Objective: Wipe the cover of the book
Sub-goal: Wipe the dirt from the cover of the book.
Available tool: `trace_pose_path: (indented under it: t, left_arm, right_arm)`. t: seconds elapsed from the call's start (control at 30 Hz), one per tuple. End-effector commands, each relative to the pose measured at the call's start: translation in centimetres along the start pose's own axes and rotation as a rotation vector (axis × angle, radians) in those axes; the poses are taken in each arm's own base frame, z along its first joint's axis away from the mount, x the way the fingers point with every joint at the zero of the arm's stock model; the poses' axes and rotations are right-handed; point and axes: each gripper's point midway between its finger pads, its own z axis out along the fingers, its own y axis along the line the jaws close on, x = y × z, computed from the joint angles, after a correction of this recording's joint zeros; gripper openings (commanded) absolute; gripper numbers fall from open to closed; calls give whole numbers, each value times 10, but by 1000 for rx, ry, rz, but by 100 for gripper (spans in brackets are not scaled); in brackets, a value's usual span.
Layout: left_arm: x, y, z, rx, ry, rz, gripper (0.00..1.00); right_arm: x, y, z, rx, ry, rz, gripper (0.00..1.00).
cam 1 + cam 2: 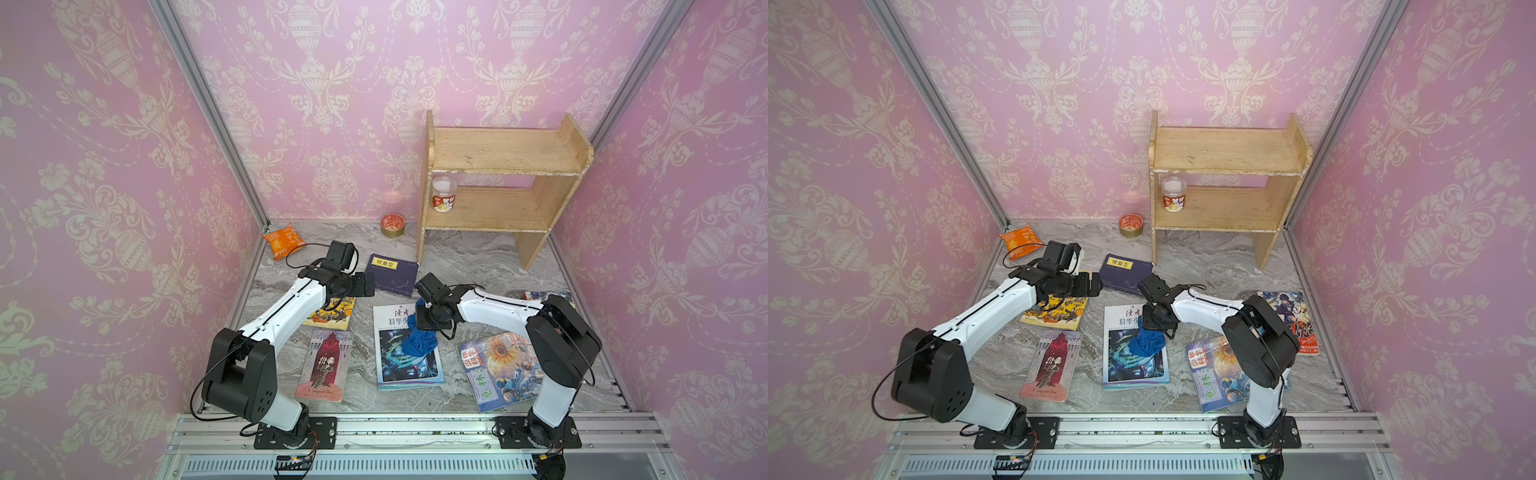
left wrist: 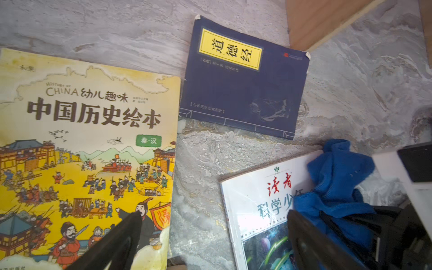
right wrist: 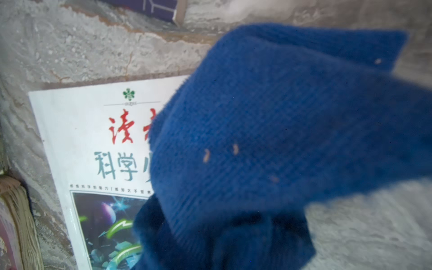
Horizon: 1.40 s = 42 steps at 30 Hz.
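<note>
The book (image 1: 390, 365) (image 1: 1121, 365) lies flat mid-table, with a white title band and a dark space picture. A crumpled blue cloth (image 1: 419, 338) (image 1: 1148, 343) rests on its upper right part. My right gripper (image 1: 430, 322) (image 1: 1156, 324) points down, shut on the cloth; in the right wrist view the cloth (image 3: 268, 140) hides the jaws and covers part of the book (image 3: 81, 140). My left gripper (image 1: 365, 284) (image 2: 215, 224) stands open and empty above the bare strip between the yellow book (image 2: 81, 140) and this book (image 2: 252, 194), with the cloth (image 2: 339, 177) beside one finger.
Other books lie around: navy (image 1: 395, 274), yellow (image 1: 332, 316), a red-figure paperback (image 1: 326, 365), a sunflower magazine (image 1: 498, 370), an anime book (image 1: 1293, 320). A wooden shelf (image 1: 503, 158) holding a cup (image 1: 444, 193) stands at the back right. A tin (image 1: 392, 225) and an orange snack bag (image 1: 282, 241) sit at the back.
</note>
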Motion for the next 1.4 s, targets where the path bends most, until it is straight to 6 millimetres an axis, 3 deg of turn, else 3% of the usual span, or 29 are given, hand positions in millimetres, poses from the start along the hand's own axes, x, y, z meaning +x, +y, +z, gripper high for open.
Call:
trace_pose_path:
  t: [0.0, 0.13, 0.23, 0.33, 0.53, 0.63, 0.73, 0.87, 0.97, 1.07, 1.27, 1.37]
  left_arm:
    - [-9, 9, -7, -30, -58, 8, 99]
    - [-6, 12, -1, -18, -33, -19, 99]
    - [-6, 12, 0, -7, -27, -32, 99]
    - [-7, 13, 0, -4, -30, -38, 99]
    - [-7, 10, 1, 26, -27, -63, 99]
    - [-7, 8, 3, 43, -16, -75, 99]
    - [-7, 8, 3, 47, -17, -76, 99]
    - [-7, 11, 2, 33, -23, -68, 99]
    - [-7, 12, 2, 32, -24, -69, 99]
    - [-6, 10, 4, 42, -17, -73, 99]
    - [-5, 7, 6, 63, -9, -85, 99]
    - [-6, 5, 6, 74, -11, -88, 99]
  right_arm:
    - [11, 4, 21, 53, 39, 9, 0]
    - [10, 65, 40, -11, 68, -59, 0]
    - [10, 83, 50, -54, 91, -45, 0]
    - [6, 67, 50, -42, 93, -5, 0]
    - [-5, -9, 27, 55, 52, 107, 0]
    - [-5, -15, 25, 78, 56, 95, 0]
    - [-4, 13, 37, 24, 71, 81, 0]
    - [-3, 71, 54, -42, 99, 19, 0]
    - [-3, 90, 60, -79, 113, 26, 0]
    - [-3, 80, 59, -70, 112, 33, 0]
    - [-4, 4, 42, 1, 86, 146, 0]
    - [-3, -5, 36, 28, 86, 135, 0]
